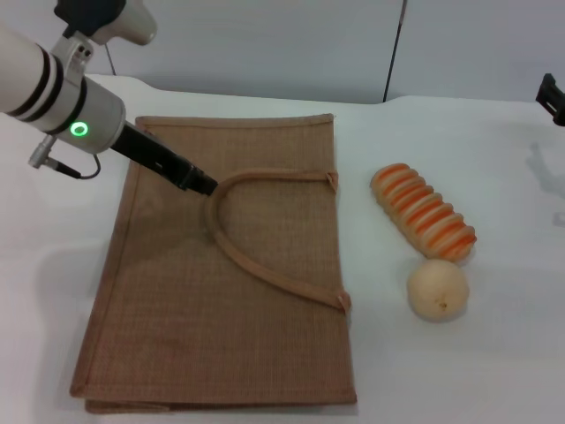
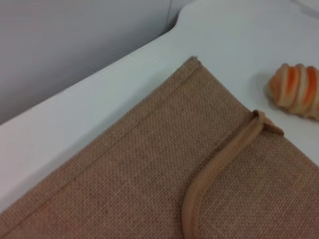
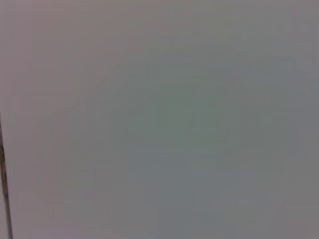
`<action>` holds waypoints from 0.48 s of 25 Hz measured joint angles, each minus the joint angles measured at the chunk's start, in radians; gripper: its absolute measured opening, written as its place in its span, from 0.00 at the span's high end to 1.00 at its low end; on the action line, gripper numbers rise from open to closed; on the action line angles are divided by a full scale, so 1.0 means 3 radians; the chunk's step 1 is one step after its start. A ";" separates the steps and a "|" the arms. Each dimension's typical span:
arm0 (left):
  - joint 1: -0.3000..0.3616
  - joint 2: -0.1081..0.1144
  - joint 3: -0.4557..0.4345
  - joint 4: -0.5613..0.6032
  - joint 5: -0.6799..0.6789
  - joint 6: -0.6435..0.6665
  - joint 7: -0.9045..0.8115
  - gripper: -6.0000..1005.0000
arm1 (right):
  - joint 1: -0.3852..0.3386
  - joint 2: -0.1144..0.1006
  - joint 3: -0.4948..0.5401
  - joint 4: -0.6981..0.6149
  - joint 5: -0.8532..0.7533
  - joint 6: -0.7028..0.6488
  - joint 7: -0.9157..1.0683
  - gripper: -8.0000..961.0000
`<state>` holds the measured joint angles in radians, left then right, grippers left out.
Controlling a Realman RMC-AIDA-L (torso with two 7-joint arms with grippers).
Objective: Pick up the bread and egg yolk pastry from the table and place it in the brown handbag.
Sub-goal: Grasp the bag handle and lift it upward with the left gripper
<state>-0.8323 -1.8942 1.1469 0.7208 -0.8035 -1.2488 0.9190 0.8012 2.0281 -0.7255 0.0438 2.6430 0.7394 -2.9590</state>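
Left gripper (image 1: 201,184) sits low over the brown handbag (image 1: 177,300), its dark tip right at the bend of the top strap handle (image 1: 256,265). I can't tell from here if the fingers are apart or pinched on the strap; the tip reads as one dark wedge and the left wrist view shows no fingers at all.

Bag lies flat on the white table (image 1: 494,353), mouth edge facing the food. Bread (image 1: 423,212) is just beside that edge on the table. Egg yolk pastry (image 1: 437,288) sits touching or nearly touching the loaf's near end. Neither is picked yet.

Right gripper (image 1: 553,97) is only a dark sliver at the far right edge, well away from the food; finger state can't be told. Its wrist view shows only blank wall.

Risks as I see them:
- Bag is collapsed. If the strap gets lifted without separating the two panels, there's no opening to drop into.
- Jute is limp. A one-sided pull likely drags the whole bag across the table, maybe into the bread.
- Pastry is round and smooth; a nudge from the loaf or bag edge sends it rolling toward the table front.
- Loaf and pastry are that close, so grabbing one probably bumps the other.
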 joint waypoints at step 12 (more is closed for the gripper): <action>-0.0139 -0.0018 -0.0003 -0.0409 0.0010 0.0225 -0.0072 0.69 | 0.0020 0.0005 0.0000 0.0006 0.0000 -0.0001 0.0000 0.08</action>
<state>-0.8741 -1.8996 1.1459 0.5982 -0.8005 -1.1813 0.8973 0.8073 2.0295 -0.7255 0.0455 2.6430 0.7391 -2.9590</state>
